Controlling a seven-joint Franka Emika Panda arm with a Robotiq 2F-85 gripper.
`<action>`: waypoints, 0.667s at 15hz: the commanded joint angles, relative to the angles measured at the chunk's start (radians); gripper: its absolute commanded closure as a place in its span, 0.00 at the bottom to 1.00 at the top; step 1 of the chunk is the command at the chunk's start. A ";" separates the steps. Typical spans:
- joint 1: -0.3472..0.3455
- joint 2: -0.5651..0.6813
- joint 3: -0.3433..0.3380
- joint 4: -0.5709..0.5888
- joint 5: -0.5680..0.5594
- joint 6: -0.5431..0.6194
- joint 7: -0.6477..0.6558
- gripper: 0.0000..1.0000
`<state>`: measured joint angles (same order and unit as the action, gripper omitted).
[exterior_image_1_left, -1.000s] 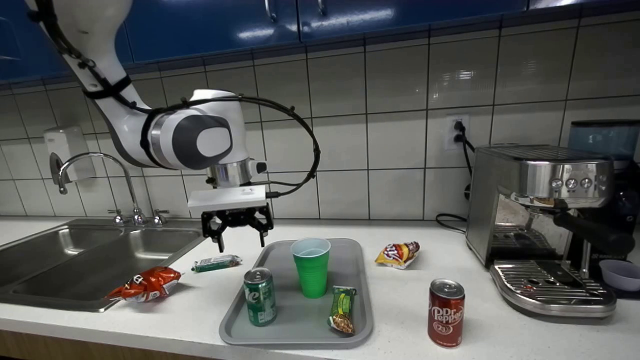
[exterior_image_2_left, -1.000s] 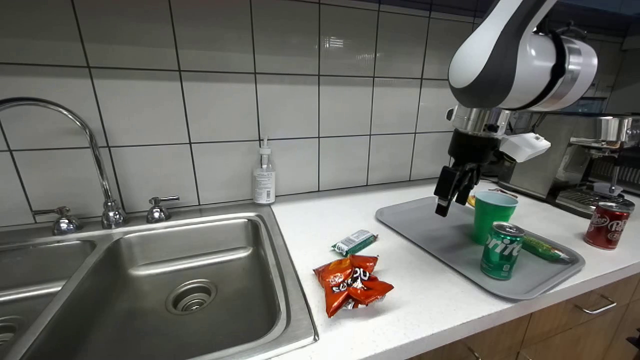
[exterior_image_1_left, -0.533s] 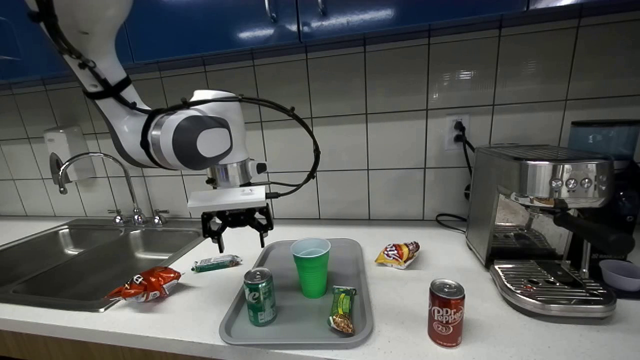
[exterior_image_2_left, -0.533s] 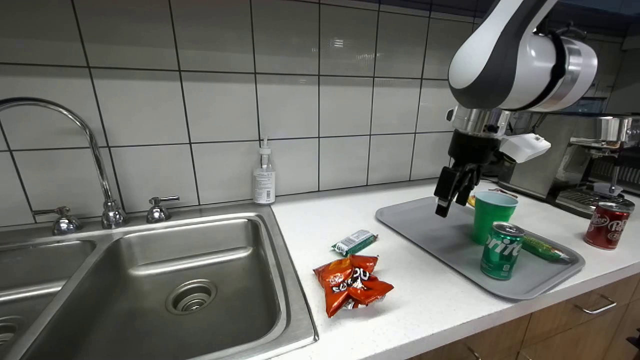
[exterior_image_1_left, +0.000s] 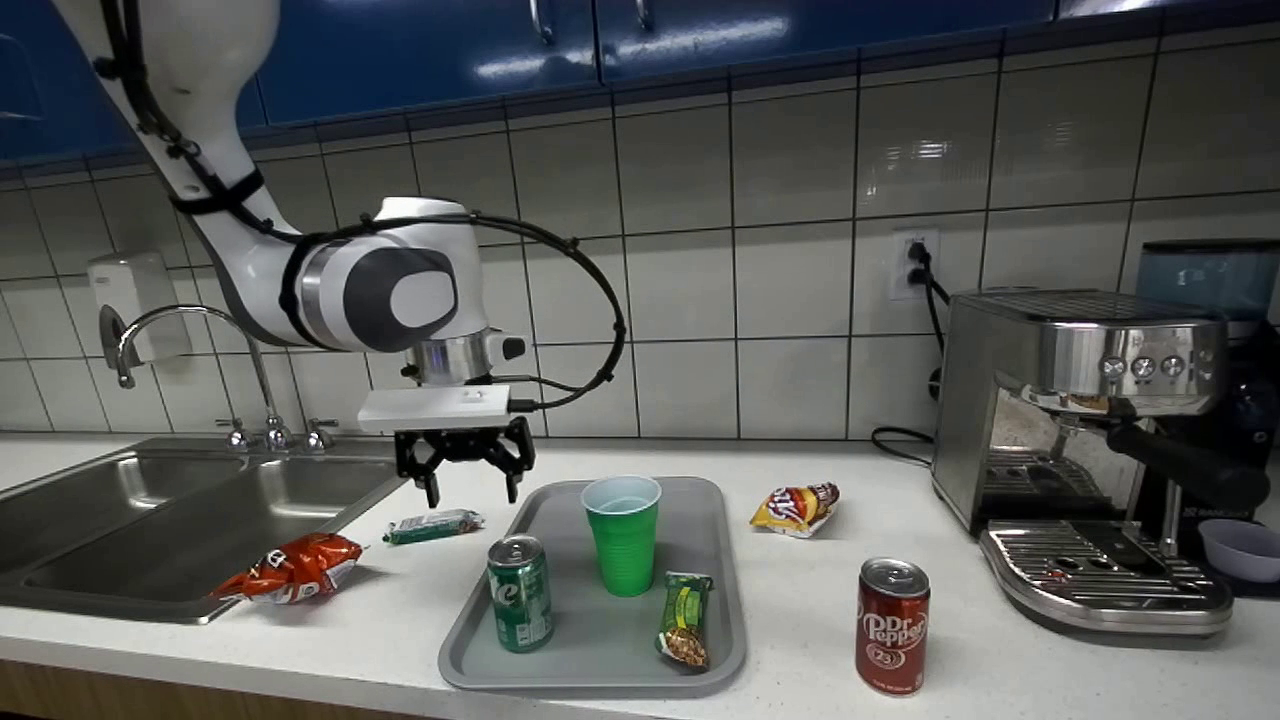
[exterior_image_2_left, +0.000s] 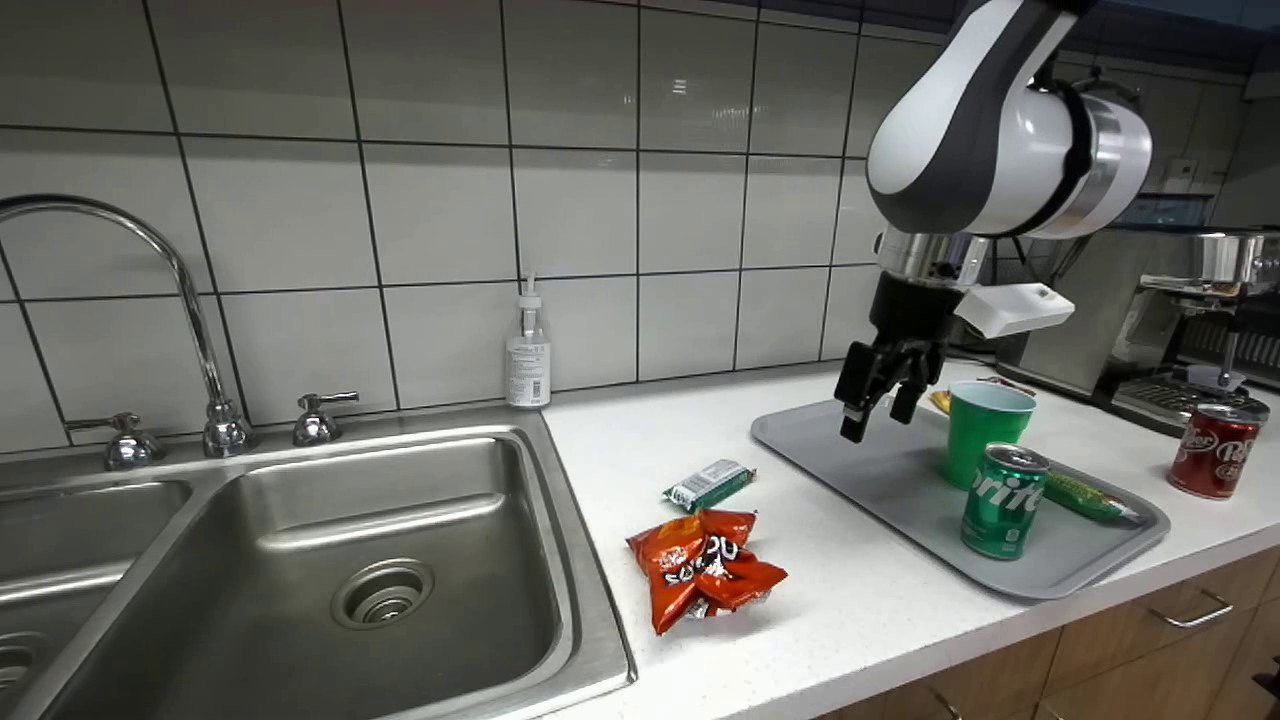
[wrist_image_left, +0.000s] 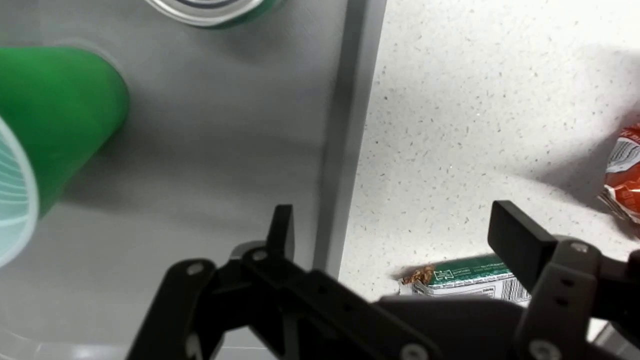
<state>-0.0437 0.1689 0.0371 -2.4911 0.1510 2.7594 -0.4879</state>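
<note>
- Gripper (exterior_image_1_left: 472, 496): up above the white counter (wrist_image_left: 425, 150), pointing down in both exterior views.
- Fingers (wrist_image_left: 522, 245): spread wide. In the wrist view, the sink-side edge of the gray tray (exterior_image_1_left: 600, 640) runs below the gap between them.
- Nearest item: green-and-white bar (wrist_image_left: 470, 280), wrapped, lying on the counter between the gray tray and the steel sink (exterior_image_2_left: 583, 580). Sits lower than the gripper, apart from it. Partly hidden behind the gripper in the wrist view.
- Green cup (exterior_image_1_left: 623, 550): upright on the gray tray, around the middle, pale inside.
- Sprite can (exterior_image_2_left: 1003, 505): upright on the gray tray, near the sink-side edge, apart from the cup.
- Green snack packet (exterior_image_1_left: 686, 615): lying on the gray tray, toward the front corner on the coffee machine (exterior_image_1_left: 1080, 350) side.
- Red bag (exterior_image_2_left: 705, 572): crumpled, on the counter near the steel sink and the green-and-white bar. Lettering only partly readable.
- Yellow bag (exterior_image_1_left: 795, 510): on the counter, beside the gray tray, coffee machine side.
- Dr Pepper can (exterior_image_1_left: 892, 630): upright on the counter between gray tray and coffee machine, touching neither.
- Pump bottle (exterior_image_2_left: 528, 365): upright at the steel sink's back corner, near the tile wall (exterior_image_1_left: 670, 290).
- Blue cabinets (exterior_image_1_left: 420, 60): up top.
</note>
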 joint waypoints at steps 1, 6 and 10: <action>0.000 0.060 0.043 0.048 0.028 0.024 0.065 0.00; 0.017 0.131 0.073 0.096 0.016 0.076 0.182 0.00; 0.055 0.176 0.056 0.127 -0.006 0.130 0.326 0.00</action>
<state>-0.0106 0.3063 0.0998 -2.4033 0.1669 2.8587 -0.2732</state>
